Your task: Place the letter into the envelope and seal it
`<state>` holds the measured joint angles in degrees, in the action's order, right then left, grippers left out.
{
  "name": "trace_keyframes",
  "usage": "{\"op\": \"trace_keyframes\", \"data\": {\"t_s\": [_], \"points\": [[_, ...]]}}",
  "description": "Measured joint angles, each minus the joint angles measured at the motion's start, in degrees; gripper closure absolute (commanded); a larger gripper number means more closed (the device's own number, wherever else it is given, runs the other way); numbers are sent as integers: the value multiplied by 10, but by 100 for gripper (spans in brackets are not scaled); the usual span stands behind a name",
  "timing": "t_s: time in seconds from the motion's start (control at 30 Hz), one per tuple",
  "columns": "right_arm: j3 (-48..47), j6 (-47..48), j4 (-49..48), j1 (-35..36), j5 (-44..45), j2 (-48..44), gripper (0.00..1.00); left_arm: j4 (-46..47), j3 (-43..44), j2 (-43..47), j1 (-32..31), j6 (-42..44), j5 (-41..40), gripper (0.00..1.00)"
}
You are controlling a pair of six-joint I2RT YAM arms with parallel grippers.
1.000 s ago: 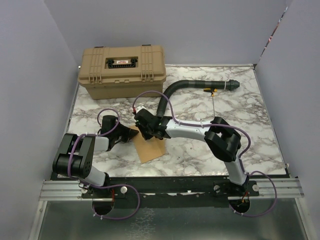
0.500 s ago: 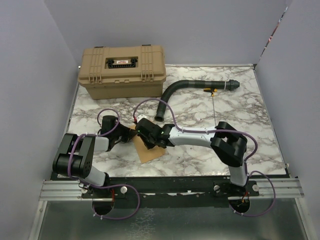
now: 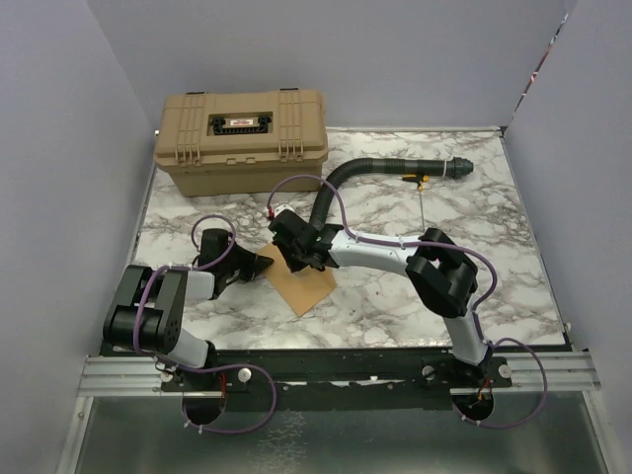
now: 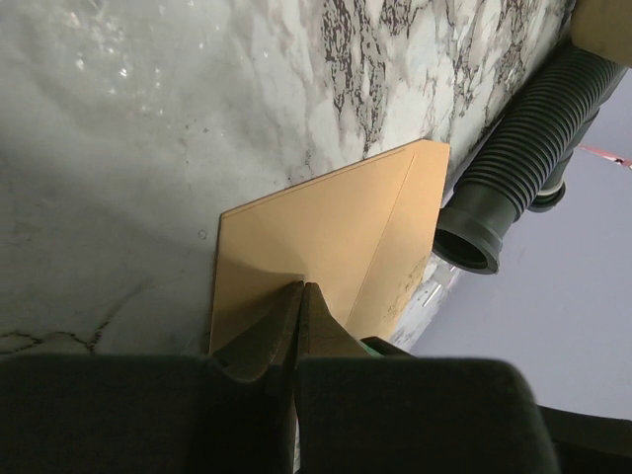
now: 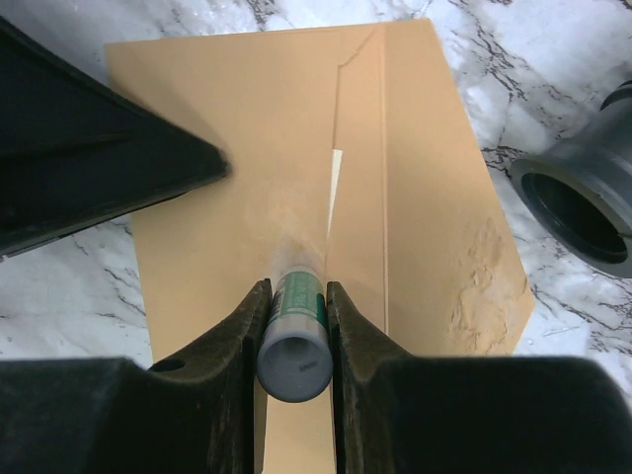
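Both reach inward, low: left tool (image 4: 301, 296) closed atop envelope (image 4: 336, 217), right tool (image 5: 296, 288) gripping glue stick (image 5: 294, 360).

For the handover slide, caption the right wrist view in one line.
Right fingers grip a glue stick, tip toward the envelope flap seam, while the left fingers rest on the envelope.

Tan toolbox (image 3: 242, 138) far left on the marble table (image 3: 504, 281) — black hose (image 3: 385, 166) beside it, glue stick (image 5: 296, 331) nearer.
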<state>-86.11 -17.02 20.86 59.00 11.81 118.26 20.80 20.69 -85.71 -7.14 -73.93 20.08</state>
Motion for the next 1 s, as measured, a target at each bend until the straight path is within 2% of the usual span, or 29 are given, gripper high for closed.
{"op": "trace_keyframes", "data": {"t_s": [0.2,0.43,0.5,0.63,0.8,1.0], "points": [[12,7,5,-7,-30,-29,100,-29,15,3,0,27,0,100],[65,-28,-19,-51,-124,-182,99,-74,41,11,0,98,3,100],[93,-47,-45,-85,-151,-220,99,-84,46,14,0,118,3,94],[166,-94,-87,-155,-197,-257,99,-94,52,21,0,160,25,75],[288,-174,-147,-246,-289,-266,98,-96,75,21,2,209,112,56],[344,-255,-217,-325,-394,-250,94,-93,82,61,2,234,162,48]]}}
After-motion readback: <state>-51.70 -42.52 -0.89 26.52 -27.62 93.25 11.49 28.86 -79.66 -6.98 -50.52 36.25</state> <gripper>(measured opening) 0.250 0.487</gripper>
